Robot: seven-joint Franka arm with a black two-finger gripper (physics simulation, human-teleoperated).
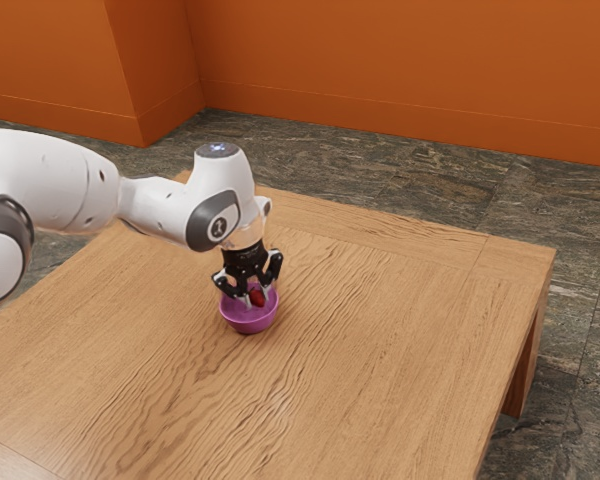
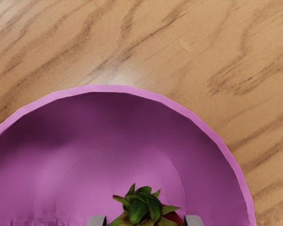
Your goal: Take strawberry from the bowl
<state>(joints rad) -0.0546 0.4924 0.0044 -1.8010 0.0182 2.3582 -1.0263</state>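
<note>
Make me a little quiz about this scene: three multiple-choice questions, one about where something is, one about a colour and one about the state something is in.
1. Where is the strawberry?
A) On the floor
B) In the bowl
C) Beside the bowl

2. What colour is the bowl?
A) Pinkish purple
B) Green
C) White

3. How does the bowl stand?
A) Upside down
B) Tipped on its side
C) Upright

Key:
1 B: the strawberry is within the bowl's rim, at the tips of the pincer.
2 A: both its inner wall and its rim show that colour.
3 C: its open side faces up, and its base is on the table.
</note>
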